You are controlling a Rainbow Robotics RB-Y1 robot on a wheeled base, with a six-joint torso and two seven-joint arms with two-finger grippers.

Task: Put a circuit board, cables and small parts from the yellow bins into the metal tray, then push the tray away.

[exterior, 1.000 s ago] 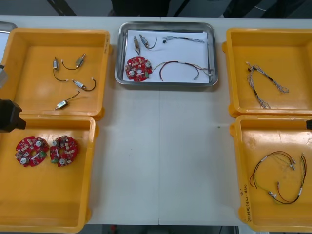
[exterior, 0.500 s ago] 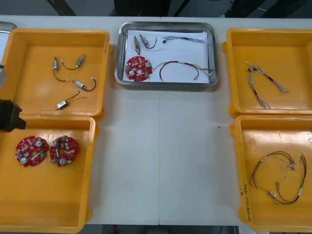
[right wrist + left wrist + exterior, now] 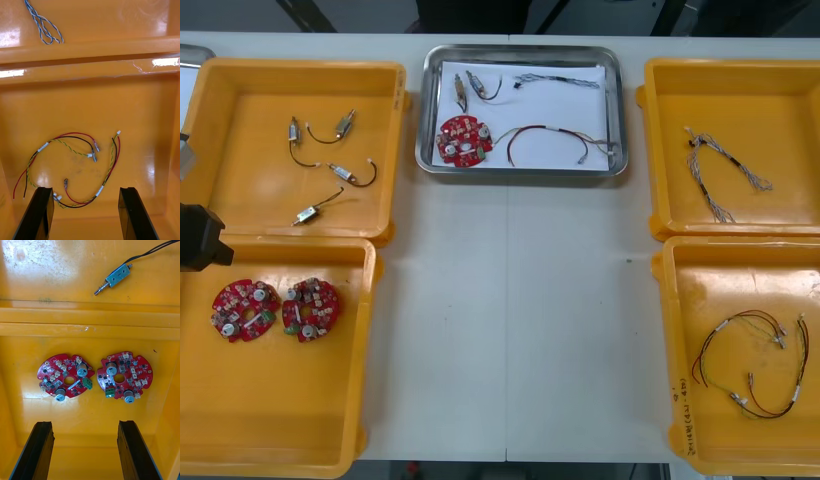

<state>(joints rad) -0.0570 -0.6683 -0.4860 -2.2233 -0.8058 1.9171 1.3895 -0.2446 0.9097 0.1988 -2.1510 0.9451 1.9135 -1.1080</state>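
Hanging w/ fingers wide apart, left gripper (image 3: 84,423) & right gripper (image 3: 85,189) sit over yellow plastic bins (image 3: 280,400) either side of the shiny metal tray (image 3: 520,172), which holds a round red circuit board (image 3: 464,140) + cables. Risk: tray is near far edge of table (image 3: 510,320), so a hard or off-centre push could skew it or tip it off.

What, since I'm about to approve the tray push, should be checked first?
1. Circuit board inside the metal tray: ok.
2. Red and yellow cable inside the tray: ok.
3. Small metal parts inside the tray: ok.
4. Left gripper open, holding nothing, above the near left bin: ok.
5. Right gripper open, holding nothing, above the near right bin: ok.
6. Room on the table beyond the tray's far rim: cannot tell; little margin shows.
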